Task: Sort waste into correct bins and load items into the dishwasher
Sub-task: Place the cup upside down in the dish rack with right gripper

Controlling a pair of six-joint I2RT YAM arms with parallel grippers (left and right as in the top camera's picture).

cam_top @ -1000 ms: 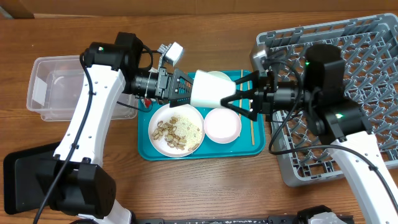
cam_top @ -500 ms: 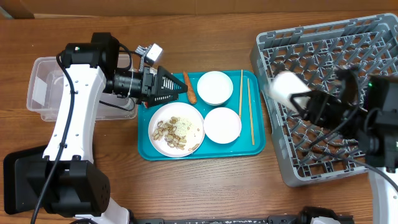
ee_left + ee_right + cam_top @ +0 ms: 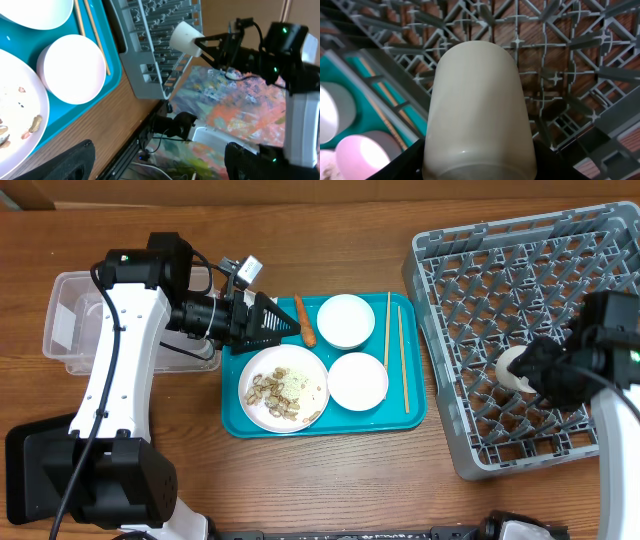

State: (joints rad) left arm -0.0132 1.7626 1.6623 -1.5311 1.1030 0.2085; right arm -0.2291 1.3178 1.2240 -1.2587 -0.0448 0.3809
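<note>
My right gripper [image 3: 535, 370] is shut on the small white cup [image 3: 513, 368] and holds it low over the grey dish rack [image 3: 520, 260]. In the right wrist view the cup [image 3: 477, 110] fills the space between the fingers [image 3: 479, 167], above the rack grid [image 3: 555, 50]. My left gripper [image 3: 275, 325] is open and empty over the teal tray's upper left, beside the orange carrot piece [image 3: 303, 320]. The plate [image 3: 285, 387] holds beige food scraps. Two white bowls [image 3: 346, 320] [image 3: 358, 381] and chopsticks [image 3: 403, 360] lie on the tray. A bit of white tissue or wrapper shows behind my left gripper.
The teal tray [image 3: 235, 425] sits mid-table. The clear tub [image 3: 70, 320] is at the left, behind the left arm. The black tray [image 3: 35, 470] is at the lower left corner. The rack's left wall [image 3: 470, 455] stands next to the tray's right edge.
My right gripper carried the cup from above the tray to the right and down into the rack. My left gripper let go of the cup and drew back left.
</note>
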